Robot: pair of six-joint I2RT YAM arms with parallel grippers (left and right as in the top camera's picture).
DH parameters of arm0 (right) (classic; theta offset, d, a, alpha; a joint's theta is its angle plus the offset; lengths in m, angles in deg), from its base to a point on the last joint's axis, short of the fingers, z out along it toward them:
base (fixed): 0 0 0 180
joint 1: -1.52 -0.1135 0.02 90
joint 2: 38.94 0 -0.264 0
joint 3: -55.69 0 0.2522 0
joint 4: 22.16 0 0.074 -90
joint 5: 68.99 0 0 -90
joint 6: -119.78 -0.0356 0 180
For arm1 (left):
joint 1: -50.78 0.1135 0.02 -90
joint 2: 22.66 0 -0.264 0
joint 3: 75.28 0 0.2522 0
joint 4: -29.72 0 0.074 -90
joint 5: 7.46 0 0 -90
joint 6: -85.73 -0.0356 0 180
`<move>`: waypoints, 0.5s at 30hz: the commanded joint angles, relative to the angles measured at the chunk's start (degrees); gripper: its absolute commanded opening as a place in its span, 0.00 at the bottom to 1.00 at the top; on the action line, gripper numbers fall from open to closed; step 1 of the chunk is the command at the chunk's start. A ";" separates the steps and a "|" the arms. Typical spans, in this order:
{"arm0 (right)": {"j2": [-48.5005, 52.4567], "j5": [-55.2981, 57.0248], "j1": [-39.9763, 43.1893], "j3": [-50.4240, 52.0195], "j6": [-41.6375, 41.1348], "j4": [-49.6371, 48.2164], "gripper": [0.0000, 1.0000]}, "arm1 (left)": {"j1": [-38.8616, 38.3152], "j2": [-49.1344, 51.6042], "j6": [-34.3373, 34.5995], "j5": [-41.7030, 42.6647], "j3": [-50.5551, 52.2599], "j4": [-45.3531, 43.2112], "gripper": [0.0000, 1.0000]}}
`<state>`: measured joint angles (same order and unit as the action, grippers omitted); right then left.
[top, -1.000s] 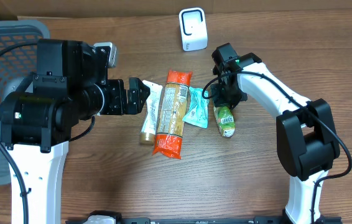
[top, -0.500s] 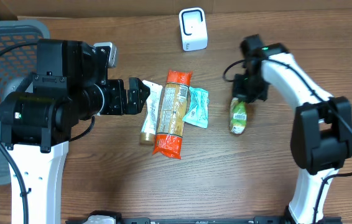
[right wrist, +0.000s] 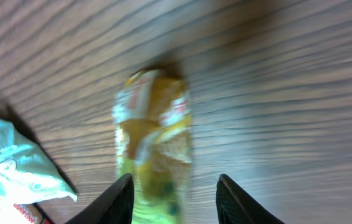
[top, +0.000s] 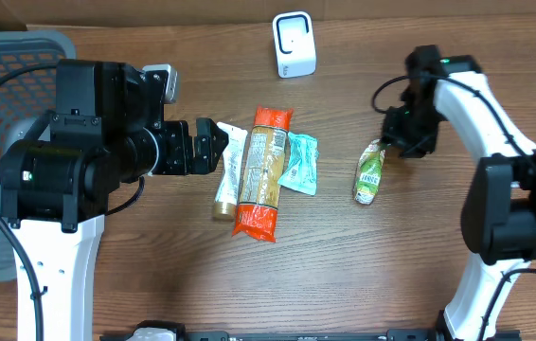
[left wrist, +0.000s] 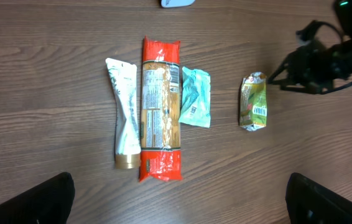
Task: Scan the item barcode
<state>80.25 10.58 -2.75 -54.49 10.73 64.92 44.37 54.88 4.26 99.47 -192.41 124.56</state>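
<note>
A green snack packet (top: 370, 173) lies on the wooden table, right of the row of items, with a barcode on its face (left wrist: 254, 101). My right gripper (top: 402, 140) hovers at its upper end. In the right wrist view the blurred packet (right wrist: 154, 137) sits between the parted fingers, against the left one with a gap on the right, so my right gripper (right wrist: 175, 190) is open. The white scanner (top: 294, 44) stands at the back. My left gripper (top: 207, 147) is wide open above the table and holds nothing.
A white tube (top: 228, 170), a long red-orange packet (top: 263, 172) and a teal packet (top: 299, 163) lie side by side mid-table. A grey basket (top: 3, 57) fills the far left. Bare wood lies in front of the items.
My right gripper carried the green packet to the right, away from the teal packet, then its jaws parted and the packet now rests on the table. The left arm stayed still.
</note>
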 commanded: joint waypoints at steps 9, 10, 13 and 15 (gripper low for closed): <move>-3.63 2.01 2.05 7.26 0.90 5.20 0.40 | -0.46 0.37 -1.27 0.46 -0.17 -0.07 1.00; -3.63 1.75 1.31 9.73 0.87 4.31 0.38 | -0.46 0.37 -1.27 0.46 -0.17 -0.04 1.00; -3.63 1.31 -0.42 13.57 0.90 3.06 0.36 | -0.46 0.37 -1.27 0.46 -0.17 -0.07 1.00; -3.63 0.59 -2.01 15.61 0.92 2.03 0.36 | -0.46 0.37 -1.27 0.46 -0.17 -0.07 1.00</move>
<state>78.24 12.24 -2.55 -41.64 11.56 68.03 44.37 54.88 4.26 99.47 -192.41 124.53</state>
